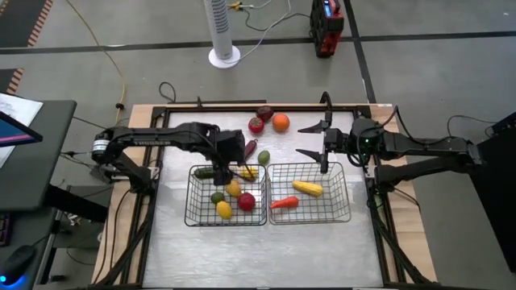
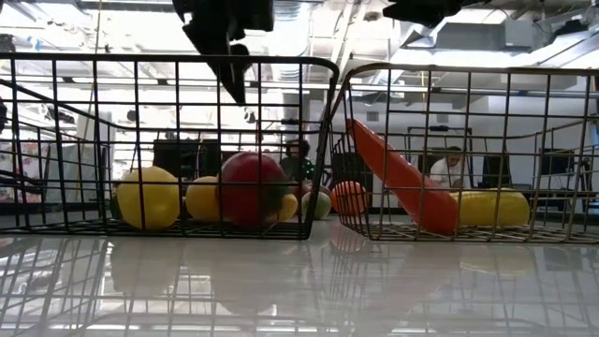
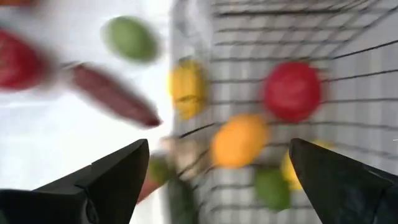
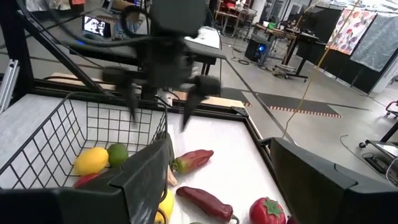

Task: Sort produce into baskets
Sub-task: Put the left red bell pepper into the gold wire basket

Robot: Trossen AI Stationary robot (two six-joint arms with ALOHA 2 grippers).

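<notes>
my left gripper point(image 1: 228, 171) hung over the left basket point(image 1: 192, 211) with its fingers wide apart and nothing between them; i judged a drop just made. that basket held yellow, green and red fruit, the right basket point(image 1: 345, 211) a carrot point(image 1: 284, 203) and corn point(image 1: 307, 188). next i'd fetch the loose dark red pepper point(image 1: 251, 148) just beyond, and the tomato point(image 1: 256, 125) and orange point(image 1: 280, 122) farther back. my right gripper point(image 1: 322, 141) waited open. the tabletop point(image 1: 322, 250) was pale and glossy; a workshop lay behind.
</notes>
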